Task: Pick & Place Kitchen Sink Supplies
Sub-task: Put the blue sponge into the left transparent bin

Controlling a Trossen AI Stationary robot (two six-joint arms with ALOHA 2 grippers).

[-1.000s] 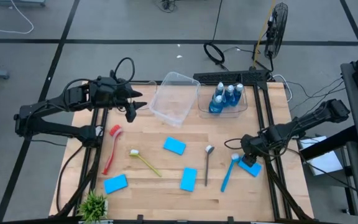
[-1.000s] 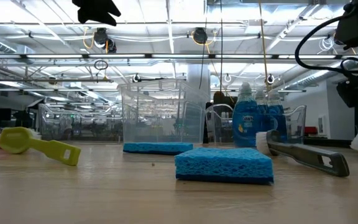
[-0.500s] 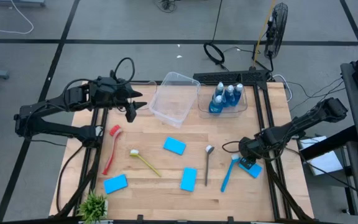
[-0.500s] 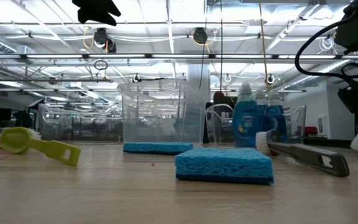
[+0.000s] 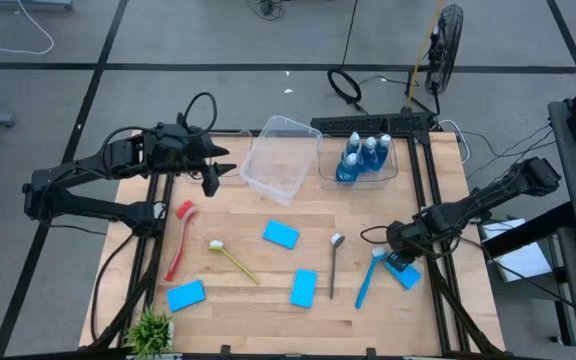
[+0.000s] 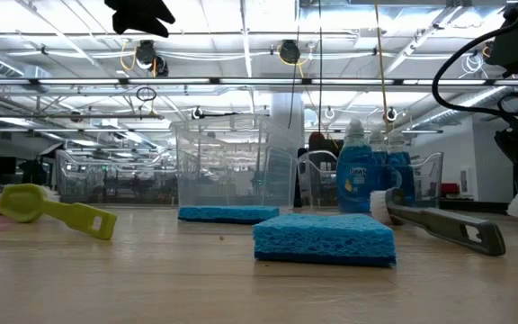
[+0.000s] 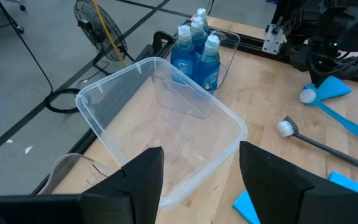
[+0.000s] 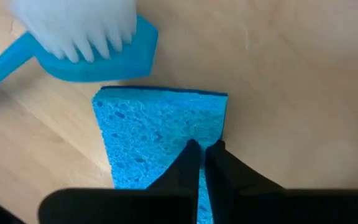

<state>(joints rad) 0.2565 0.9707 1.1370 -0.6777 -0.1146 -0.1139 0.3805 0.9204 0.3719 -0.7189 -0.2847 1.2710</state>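
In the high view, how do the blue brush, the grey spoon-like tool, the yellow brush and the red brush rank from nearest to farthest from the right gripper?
Measured from the right gripper, near the table's right edge:
1. Blue brush, just beside it.
2. Grey spoon-like tool, further left, near the middle.
3. Yellow brush, left of centre.
4. Red brush, at the far left edge.

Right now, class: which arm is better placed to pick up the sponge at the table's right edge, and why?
The right. Its gripper sits directly over that sponge, fingers nearly together, while the left gripper hovers open near the empty bin.
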